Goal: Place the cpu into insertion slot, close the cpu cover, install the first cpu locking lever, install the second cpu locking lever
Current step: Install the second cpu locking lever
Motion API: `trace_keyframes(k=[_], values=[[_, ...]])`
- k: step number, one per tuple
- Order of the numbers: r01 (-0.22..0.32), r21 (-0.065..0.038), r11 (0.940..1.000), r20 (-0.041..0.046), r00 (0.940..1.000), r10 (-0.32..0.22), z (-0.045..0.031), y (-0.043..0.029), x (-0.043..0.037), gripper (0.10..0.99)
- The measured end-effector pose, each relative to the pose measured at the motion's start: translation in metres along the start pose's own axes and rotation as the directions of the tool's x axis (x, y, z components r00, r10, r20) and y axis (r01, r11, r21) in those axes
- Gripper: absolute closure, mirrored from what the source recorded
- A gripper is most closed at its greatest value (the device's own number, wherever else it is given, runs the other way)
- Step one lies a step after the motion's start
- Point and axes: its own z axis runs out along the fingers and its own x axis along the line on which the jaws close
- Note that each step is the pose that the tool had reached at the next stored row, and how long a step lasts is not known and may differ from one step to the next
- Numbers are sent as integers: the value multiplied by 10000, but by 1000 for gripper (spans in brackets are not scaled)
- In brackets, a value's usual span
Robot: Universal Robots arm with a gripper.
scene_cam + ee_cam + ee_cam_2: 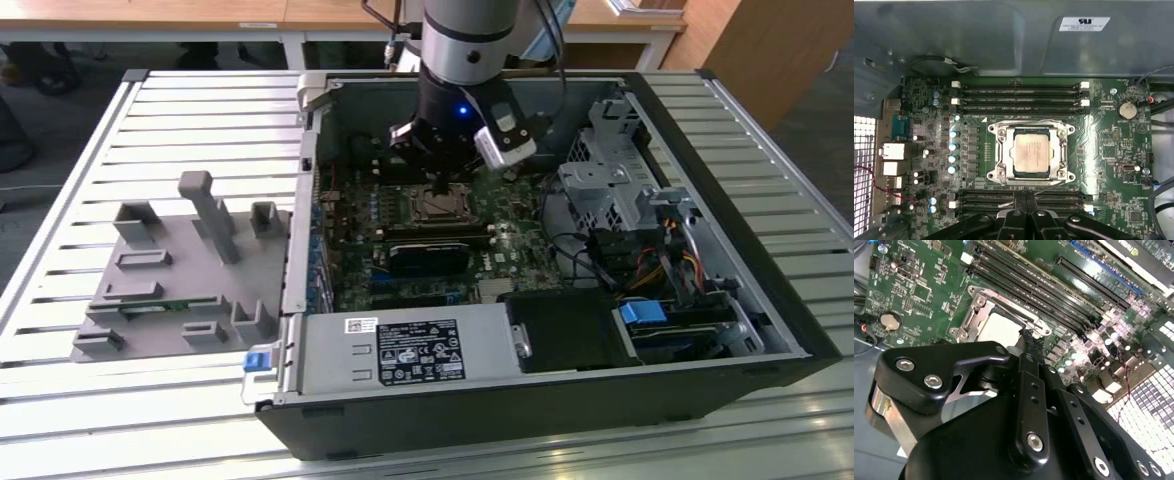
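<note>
A: Where is the cpu (1030,152)?

B: Seated in the insertion slot (1004,172), silver top facing up. The cpu cover (1060,150) lies closed over it, framing its edges, in both wrist views.

A: And the tool (1026,201)?

B: Fingers drawn together, holding nothing. In the first wrist view the tips sit at the socket's edge, beside a thin wire lever (1046,187).

A: Surroundings?

B: In the exterior view the arm reaches into an open computer case (721,330) on a slatted surface (200,120). A grey fixture (174,280) stands to the exterior view's left.
</note>
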Motion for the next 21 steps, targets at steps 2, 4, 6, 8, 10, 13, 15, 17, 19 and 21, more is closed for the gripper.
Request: trace_keyframes(k=[2, 4, 6, 8, 10, 13, 15, 17, 19, 21], values=[[-1, -1, 10000, 1, 10000, 1, 26, -9, 0, 980], [-1, 0, 10000, 1, 10000, 1, 61, -12, -1, 980], [0, 0, 10000, 1, 10000, 0, 90, -15, -2, 980], [0, 1, 10000, 0, 10000, 0, 122, -18, -2, 980], [1, 1, 10000, 0, 10000, -1, 151, -21, -3, 980], [0, 2, 10000, 0, 10000, 0, 168, -26, -3, 980], [0, 2, 10000, 1, 10000, 0, 183, -30, 5, 980], [0, 1, 10000, 1, 10000, 0, 202, -34, 51, 980], [1, 1, 10000, 3, 10000, -1, 229, -37, 100, 980], [1, 3, 10000, 2, 10000, -1, 264, -40, 112, 980]])
